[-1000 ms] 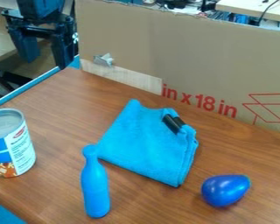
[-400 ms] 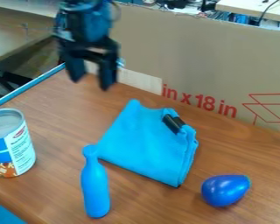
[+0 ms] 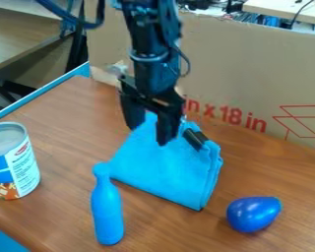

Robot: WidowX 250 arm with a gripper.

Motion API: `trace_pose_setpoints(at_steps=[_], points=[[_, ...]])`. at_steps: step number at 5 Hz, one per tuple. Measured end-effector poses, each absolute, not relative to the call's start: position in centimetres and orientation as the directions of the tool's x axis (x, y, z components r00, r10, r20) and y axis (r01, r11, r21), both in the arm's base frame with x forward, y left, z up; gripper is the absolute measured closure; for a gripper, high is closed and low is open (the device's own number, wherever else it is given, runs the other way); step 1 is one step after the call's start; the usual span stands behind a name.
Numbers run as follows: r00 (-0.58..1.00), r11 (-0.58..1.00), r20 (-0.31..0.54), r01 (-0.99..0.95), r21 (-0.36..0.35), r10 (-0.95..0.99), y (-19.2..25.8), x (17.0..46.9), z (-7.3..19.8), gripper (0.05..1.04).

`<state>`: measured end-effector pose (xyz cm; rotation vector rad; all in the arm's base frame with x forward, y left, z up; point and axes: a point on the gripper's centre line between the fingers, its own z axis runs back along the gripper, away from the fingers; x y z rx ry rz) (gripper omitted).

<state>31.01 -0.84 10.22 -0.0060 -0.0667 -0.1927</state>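
gripper [image 3: 147, 135]: fingers parted wide, nothing held; it hangs over the upper-left part of the folded blue cloth [image 3: 163, 170]. contact cannot be determined. left to right: labelled tin can [image 3: 14, 162], upright, at the table's [image 3: 61, 209] left side. blue bowling-pin-shaped toy [image 3: 108, 214], its neck just beside the cloth's left corner. cloth, centre of the table, its bulk extending from the gripper toward the lower right; black clip-like piece [image 3: 195, 139] on its upper-right part. blue egg-shaped toy [image 3: 253, 214], apart, right of the cloth.
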Motion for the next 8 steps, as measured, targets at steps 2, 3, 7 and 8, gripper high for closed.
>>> trace_pose_setpoints(at_steps=[2, 3, 7, 8], points=[[0.973, 0.973, 0.01, 0.229, -0.001, -0.229, -2.1, 31.6, 5.5, 0.083], [0.978, 0.977, 0.012, 0.21, 0.026, -0.21, -1.7, 31.9, 3.9, 0.083], [0.998, 0.995, -0.055, -0.019, 0.099, 0.024, 8.6, 30.7, 2.9, 0.083], [0.991, 0.989, -0.093, -0.082, 0.121, 0.093, 12.9, 31.1, 2.7, 0.083]])
